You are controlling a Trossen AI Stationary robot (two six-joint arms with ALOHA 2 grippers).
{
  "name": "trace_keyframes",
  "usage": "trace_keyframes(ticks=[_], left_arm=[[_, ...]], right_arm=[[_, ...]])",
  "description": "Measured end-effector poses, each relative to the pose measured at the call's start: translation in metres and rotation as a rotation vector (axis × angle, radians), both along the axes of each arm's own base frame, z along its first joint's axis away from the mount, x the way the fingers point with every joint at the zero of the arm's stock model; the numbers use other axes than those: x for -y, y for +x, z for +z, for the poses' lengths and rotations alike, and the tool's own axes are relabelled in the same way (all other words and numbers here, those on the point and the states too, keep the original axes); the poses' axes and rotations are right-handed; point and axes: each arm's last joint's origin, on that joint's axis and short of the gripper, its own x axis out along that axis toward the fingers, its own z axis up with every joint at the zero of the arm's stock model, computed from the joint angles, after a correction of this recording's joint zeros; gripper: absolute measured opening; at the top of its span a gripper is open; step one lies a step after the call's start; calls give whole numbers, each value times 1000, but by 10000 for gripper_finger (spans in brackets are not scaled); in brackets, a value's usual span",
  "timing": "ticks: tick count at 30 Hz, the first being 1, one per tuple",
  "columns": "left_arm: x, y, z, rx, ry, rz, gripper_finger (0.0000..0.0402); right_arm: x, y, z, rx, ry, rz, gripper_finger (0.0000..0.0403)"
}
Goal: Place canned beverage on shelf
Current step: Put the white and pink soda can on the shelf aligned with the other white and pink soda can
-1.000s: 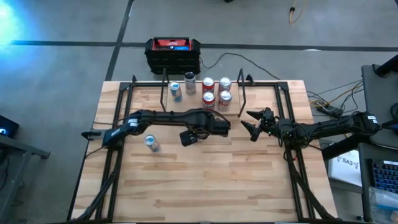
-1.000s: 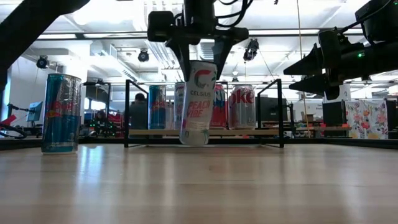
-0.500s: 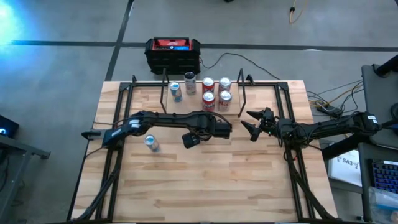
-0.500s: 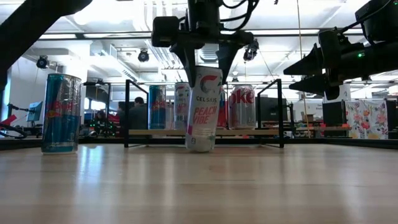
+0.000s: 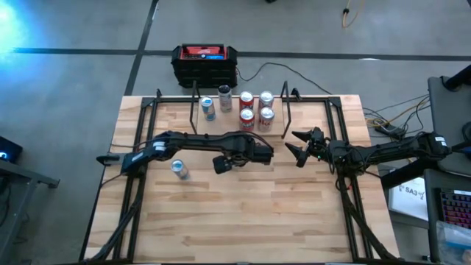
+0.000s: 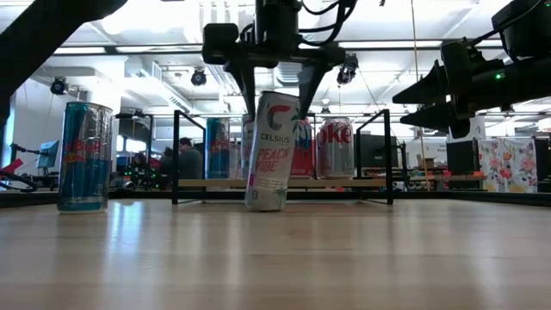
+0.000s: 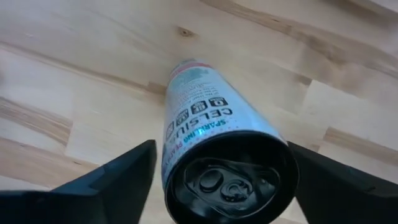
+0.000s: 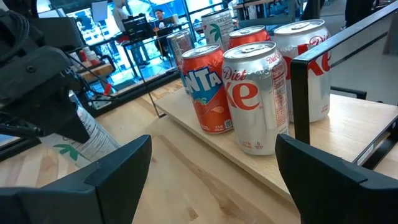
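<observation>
My left gripper (image 6: 277, 105) is opening around a white Celsius can (image 6: 273, 151) in front of the shelf (image 6: 362, 182), a light-wood plank with black rod uprights at the table's far side. The can also shows in the left wrist view (image 7: 211, 130). The shelf carries several cans, among them a Fanta (image 8: 206, 87) and a Diet Coke (image 8: 256, 93), standing on their bases. My right gripper (image 5: 294, 146) is open and empty, right of the shelf's right upright. My left gripper has the can's upper end (image 7: 186, 124) loosely between its two fingers, one on each side, just below the lid. The fingers come from above, pointing down. The can is tilted, its top toward the table's right. Its lower end (image 6: 264, 205) is at tabletop height; whether it touches I cannot tell.
A blue Red Bull can (image 5: 179, 169) stands on the table left of my left gripper, nearer the front edge. A black-and-red box (image 5: 205, 65) sits beyond the table's far edge. Bare wood lies between the shelf and the near edge.
My left gripper has gone down a little with the Celsius can, bringing its lower end from clear of the table to about tabletop height. The can keeps its tilt.
</observation>
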Motion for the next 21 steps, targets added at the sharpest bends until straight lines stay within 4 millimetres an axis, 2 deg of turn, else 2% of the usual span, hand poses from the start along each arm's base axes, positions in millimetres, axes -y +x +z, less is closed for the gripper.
trace_keyframes(ticks=[7,15,21], left_arm=[[0,0,0,-3,10,-7,392],[-2,-4,1,-37,34,-4,384],[-1,-4,2,-50,11,-73,384]], right_arm=[[0,0,0,0,0,0,327],[0,0,0,1,0,1,327],[0,0,0,0,0,0,327]])
